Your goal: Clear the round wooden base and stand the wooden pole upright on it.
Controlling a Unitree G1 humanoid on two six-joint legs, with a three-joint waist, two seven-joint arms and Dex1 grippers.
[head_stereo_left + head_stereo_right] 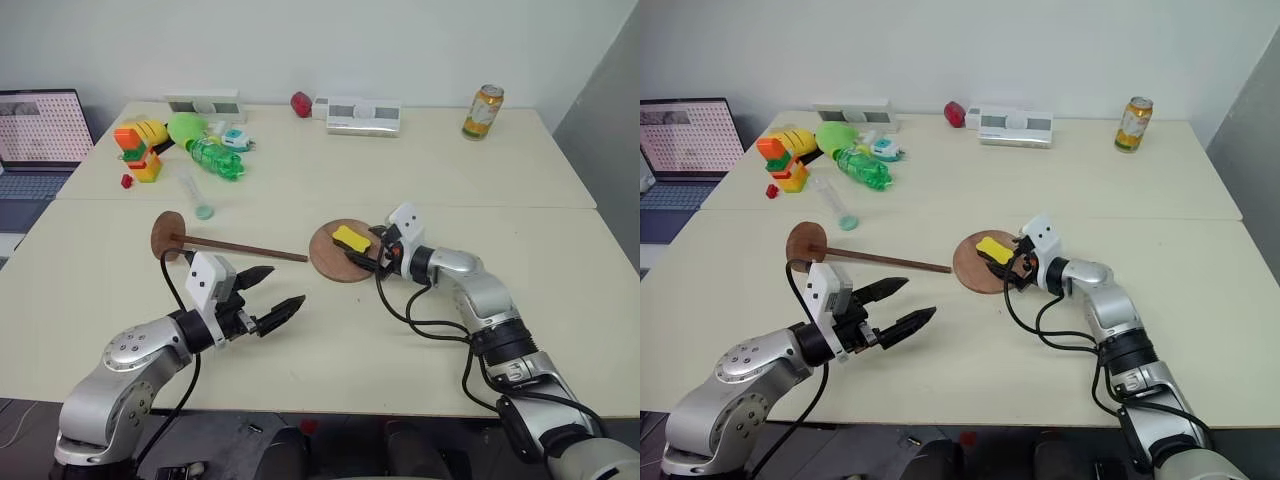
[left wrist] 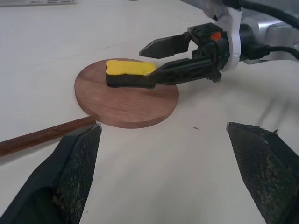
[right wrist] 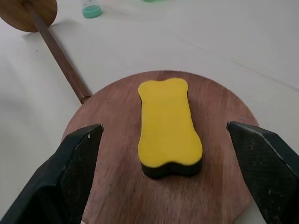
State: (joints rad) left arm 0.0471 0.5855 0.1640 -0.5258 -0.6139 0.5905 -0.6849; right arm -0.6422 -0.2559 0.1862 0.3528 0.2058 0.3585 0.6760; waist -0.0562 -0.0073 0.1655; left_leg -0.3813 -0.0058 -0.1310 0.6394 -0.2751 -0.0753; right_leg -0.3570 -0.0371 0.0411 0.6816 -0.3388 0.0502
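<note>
On the smooth cream worktop (image 1: 300,380), the left tool (image 1: 272,297) hovered wide open and empty beside the thin dark wooden pole (image 1: 230,247) lying flat, while the right tool (image 3: 163,179) spread wide around the yellow-topped, bone-shaped eraser (image 3: 169,123), unclamped, on the flat round wooden base (image 3: 117,186).

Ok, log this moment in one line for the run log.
right pincer: open, astride yellow sponge | sponge: on round wooden base | wooden pole: lying on table | left pincer: open, empty
</note>
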